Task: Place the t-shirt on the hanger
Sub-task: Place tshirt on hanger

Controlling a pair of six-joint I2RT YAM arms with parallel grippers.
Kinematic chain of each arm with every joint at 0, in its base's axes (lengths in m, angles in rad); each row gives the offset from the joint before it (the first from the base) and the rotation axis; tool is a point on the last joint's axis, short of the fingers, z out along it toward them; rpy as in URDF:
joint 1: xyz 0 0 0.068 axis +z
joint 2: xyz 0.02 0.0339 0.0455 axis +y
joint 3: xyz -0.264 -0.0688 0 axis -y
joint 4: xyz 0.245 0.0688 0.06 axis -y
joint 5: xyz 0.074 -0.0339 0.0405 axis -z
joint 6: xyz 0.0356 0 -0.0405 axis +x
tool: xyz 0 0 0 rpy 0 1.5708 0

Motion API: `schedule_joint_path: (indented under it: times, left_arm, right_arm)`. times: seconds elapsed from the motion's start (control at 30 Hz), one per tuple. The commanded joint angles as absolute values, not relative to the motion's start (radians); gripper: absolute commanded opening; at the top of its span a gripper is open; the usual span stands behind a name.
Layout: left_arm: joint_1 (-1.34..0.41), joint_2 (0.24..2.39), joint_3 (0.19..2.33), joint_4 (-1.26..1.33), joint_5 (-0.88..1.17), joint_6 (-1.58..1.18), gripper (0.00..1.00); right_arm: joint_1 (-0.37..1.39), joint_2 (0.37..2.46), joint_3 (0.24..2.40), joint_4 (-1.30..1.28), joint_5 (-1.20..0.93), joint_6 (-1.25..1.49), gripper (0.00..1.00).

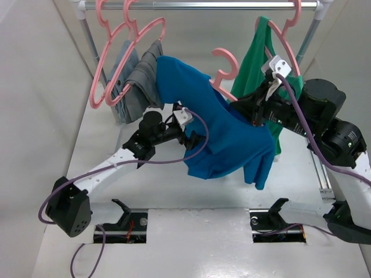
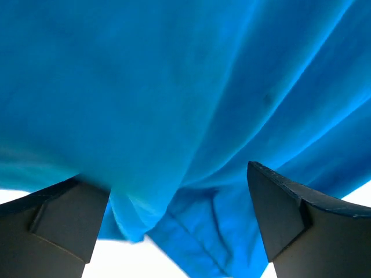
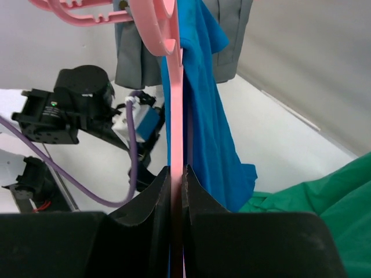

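Top: t-shirt (image 1: 223,136) drapes over the hanger (image 1: 227,65), hook out at 12 o'clock, so mostly on (neck fit hidden). Left wrist: left hand (image 2: 179,231) apart, cloth at 12 o'clock. Right wrist: right hand (image 3: 177,180) clamped on hanger; straightening probably left.

A green top (image 1: 253,68) and grey garments (image 1: 145,78) hang from the rail (image 1: 203,6).

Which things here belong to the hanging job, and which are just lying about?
In the job: blue t-shirt; pink hanger, pinched by the right fingers; left fingers, open by the shirt.
Just there: green top; grey garments; rail.
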State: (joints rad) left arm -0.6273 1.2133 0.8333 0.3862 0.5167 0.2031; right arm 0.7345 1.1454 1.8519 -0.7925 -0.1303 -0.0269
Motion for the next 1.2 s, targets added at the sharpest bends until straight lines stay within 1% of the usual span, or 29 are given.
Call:
schedule_joint_path:
  times: [0.0,0.07,0.1,0.13,0.17,0.23,0.27,0.3,0.4,0.47,0.5,0.53,0.57,0.63,0.77,0.9,0.93,0.97,1.0,1.03,1.07,1.1,1.17]
  left_arm:
    - [-0.652,1.250,0.896,0.502,0.480,0.187,0.96]
    - [-0.652,1.270,0.910,0.514,0.402,0.187,0.88]
    - [-0.652,1.270,0.919,0.514,0.378,0.187,0.82]
    - [-0.652,1.282,0.919,0.514,0.349,0.178,0.67]
    - [-0.652,1.282,0.928,0.514,0.348,0.178,0.57]
    - [-0.652,1.282,0.928,0.514,0.348,0.166,0.27]
    - [-0.652,1.282,0.937,0.514,0.348,0.137,0.06]
    - [-0.652,1.282,0.937,0.493,0.348,0.137,0.00]
    - [-0.612,1.258,0.946,0.430,0.383,0.091,0.00]
    - [-0.545,1.235,0.946,0.364,0.431,0.033,0.00]
    - [-0.475,1.235,0.946,0.344,0.466,0.014,0.00]
    - [-0.445,1.226,0.946,0.306,0.477,0.014,0.00]
    - [-0.404,1.215,0.946,0.284,0.477,0.026,0.00]
    - [-0.382,1.204,0.946,0.246,0.442,0.061,0.00]
    - [-0.370,1.204,0.957,0.180,0.426,0.072,0.00]
    - [-0.370,1.222,0.966,0.167,0.416,0.072,0.00]
    - [-0.370,1.223,0.980,0.155,0.426,0.092,0.00]
    - [-0.386,1.223,1.006,0.134,0.496,0.183,0.00]
    - [-0.414,1.223,1.023,0.065,0.515,0.246,0.07]
    - [-0.440,1.223,1.041,0.026,0.534,0.312,0.27]
    - [-0.465,1.198,1.060,-0.010,0.581,0.374,0.51]
    - [-0.495,1.186,1.090,-0.038,0.597,0.441,0.83]
    - [-0.495,1.125,1.100,-0.040,0.626,0.468,0.85]
  right_arm:
    - [0.741,1.126,1.832,-0.634,-0.156,0.020,0.00]
    - [0.741,1.126,1.810,-0.623,-0.166,0.020,0.00]
    - [0.741,1.115,1.810,-0.614,-0.166,0.029,0.00]
    - [0.741,1.115,1.801,-0.614,-0.166,0.029,0.00]
    - [0.741,1.103,1.801,-0.614,-0.166,0.029,0.00]
    - [0.741,1.094,1.790,-0.614,-0.152,0.029,0.00]
    - [0.741,1.094,1.790,-0.614,-0.132,0.029,0.00]
    - [0.741,1.083,1.790,-0.626,-0.121,0.029,0.00]
    - [0.741,1.083,1.799,-0.681,-0.052,0.029,0.00]
    - [0.741,1.074,1.830,-0.753,0.004,0.019,0.00]
    - [0.741,1.074,1.842,-0.781,0.076,0.018,0.00]
    - [0.741,1.074,1.861,-0.808,0.113,0.006,0.00]
    - [0.741,1.063,1.861,-0.859,0.182,0.006,0.00]
    - [0.730,1.063,1.871,-0.899,0.224,-0.003,0.00]
    - [0.721,1.052,1.871,-0.931,0.187,-0.014,0.00]
    - [0.721,1.061,1.894,-0.946,0.051,-0.055,0.00]
    - [0.721,1.062,1.910,-0.966,0.034,-0.064,0.00]
    - [0.721,1.071,1.910,-0.977,0.008,-0.077,0.00]
    - [0.721,1.071,1.920,-0.988,0.008,-0.077,0.00]
    - [0.721,1.071,1.921,-1.008,-0.008,-0.087,0.00]
    - [0.721,1.071,1.930,-1.017,-0.008,-0.097,0.00]
    - [0.721,1.071,1.930,-1.026,-0.008,-0.097,0.00]
    - [0.721,1.080,1.939,-1.060,-0.008,-0.097,0.00]
